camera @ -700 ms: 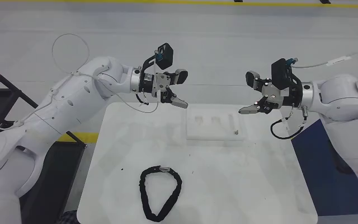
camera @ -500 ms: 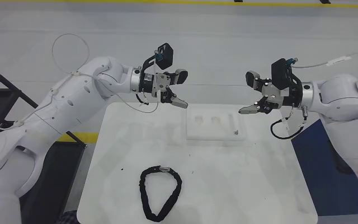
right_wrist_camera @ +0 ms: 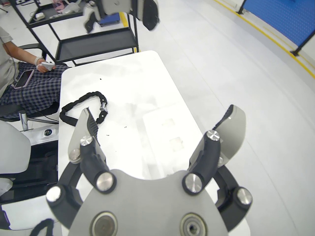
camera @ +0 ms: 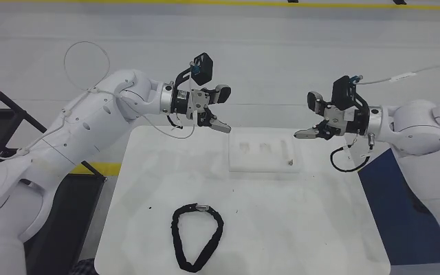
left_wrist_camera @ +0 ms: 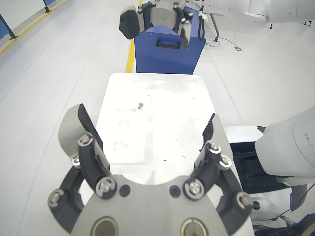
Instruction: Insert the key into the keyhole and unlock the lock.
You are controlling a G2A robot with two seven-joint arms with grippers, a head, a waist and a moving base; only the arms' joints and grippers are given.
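— Where is the small metal key (camera: pixel 290 162)?

— It sits in the right end of a white foam tray (camera: pixel 265 157) at the far edge of the white bench (camera: pixel 309 227). It is below the right claw (camera: pixel 307 118) and apart from it. That claw's fingers are spread wide.

— And the black fabric-sleeved chain lock (camera: pixel 197 236)?

— It lies looped by the near edge, well apart from both claws. The left claw (camera: pixel 223 110), likewise spread, hangs over the far edge, left of the tray.

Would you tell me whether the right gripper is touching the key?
Apart. The left wrist view shows the right gripper open in the air, well above the table, while the key rests on the white foam tray.
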